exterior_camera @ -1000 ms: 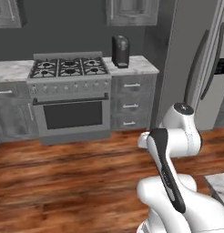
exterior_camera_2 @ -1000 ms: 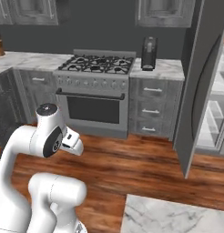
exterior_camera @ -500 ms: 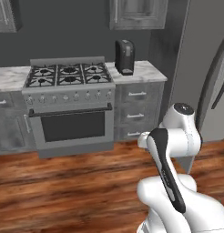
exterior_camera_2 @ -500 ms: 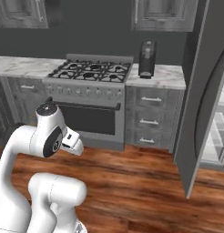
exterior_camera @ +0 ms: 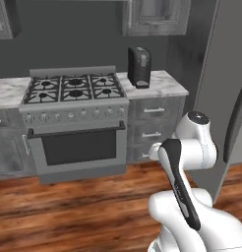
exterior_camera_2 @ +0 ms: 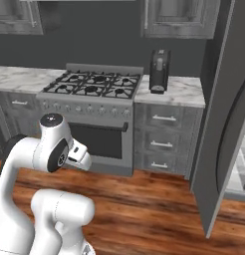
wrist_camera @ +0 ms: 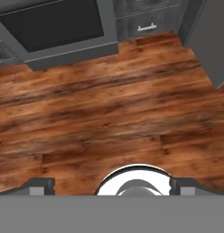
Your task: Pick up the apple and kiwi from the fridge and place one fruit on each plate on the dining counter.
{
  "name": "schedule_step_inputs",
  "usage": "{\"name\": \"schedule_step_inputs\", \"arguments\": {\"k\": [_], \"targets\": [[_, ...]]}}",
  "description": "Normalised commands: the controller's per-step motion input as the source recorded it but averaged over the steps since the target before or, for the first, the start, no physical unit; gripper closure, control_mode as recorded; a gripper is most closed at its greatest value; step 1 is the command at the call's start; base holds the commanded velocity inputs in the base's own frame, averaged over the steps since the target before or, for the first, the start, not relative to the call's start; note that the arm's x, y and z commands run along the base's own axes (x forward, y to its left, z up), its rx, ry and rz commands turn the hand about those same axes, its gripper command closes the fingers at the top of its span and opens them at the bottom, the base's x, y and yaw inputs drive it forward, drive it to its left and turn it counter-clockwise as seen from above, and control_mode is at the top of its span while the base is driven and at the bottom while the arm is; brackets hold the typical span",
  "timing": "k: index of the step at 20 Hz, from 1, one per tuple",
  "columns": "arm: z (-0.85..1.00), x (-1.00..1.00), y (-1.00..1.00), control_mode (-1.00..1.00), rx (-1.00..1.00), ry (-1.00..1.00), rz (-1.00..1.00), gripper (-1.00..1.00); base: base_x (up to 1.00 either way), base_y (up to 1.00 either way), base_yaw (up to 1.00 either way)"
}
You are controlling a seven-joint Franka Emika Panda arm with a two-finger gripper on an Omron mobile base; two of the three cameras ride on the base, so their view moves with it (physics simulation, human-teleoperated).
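1. Hand view: the gripper (wrist_camera: pixel 112 185) is pointed down at the wooden floor (wrist_camera: pixel 109 118), and its two dark fingertips (wrist_camera: pixel 38 185) are seen far apart at the lower corners, with nothing between them.
2. Along the top of the same view, the dark oven door (wrist_camera: pixel 54 22) and a grey drawer with a metal handle (wrist_camera: pixel 145 26) are seen.
3. From the left base view, the white arm (exterior_camera: pixel 189 152) is seen folded in the lower right, in front of the grey cabinet drawers (exterior_camera: pixel 155 129).
4. The fridge (exterior_camera_2: pixel 226 114) stands at the right edge of the right base view; its grey door is swung open towards the camera, and clear shelves (exterior_camera_2: pixel 240 169) are glimpsed behind it.
5. Apple, kiwi, plates and dining counter cannot be made out in these pictures.
6. A gas stove (exterior_camera: pixel 74 88) with black grates is set in the marble worktop (exterior_camera: pixel 167 83), and a dark coffee machine (exterior_camera: pixel 139 66) stands just beside it on the right.
7. Grey wall cabinets (exterior_camera_2: pixel 179 17) hang above.
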Motion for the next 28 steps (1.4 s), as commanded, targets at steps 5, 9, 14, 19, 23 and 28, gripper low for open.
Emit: {"name": "schedule_step_inputs", "arguments": {"k": [5,9,14,19,23,28], "targets": [[0.0,0.0,0.0,1.0,0.0,0.0,0.0,-1.0,0.24,-0.24,0.0],[0.0,0.0,0.0,1.0,0.0,0.0,0.0,-1.0,0.42,-0.6,-0.05],[0.0,0.0,0.0,1.0,0.0,0.0,0.0,-1.0,0.37,-0.45,-0.28],[0.0,0.0,0.0,1.0,0.0,0.0,0.0,-1.0,0.0,-0.42,-0.28],[0.0,0.0,0.0,1.0,0.0,0.0,0.0,-1.0,0.04,-0.6,-0.4],[0.0,0.0,0.0,1.0,0.0,0.0,0.0,-1.0,0.16,-0.63,-0.51]]}}
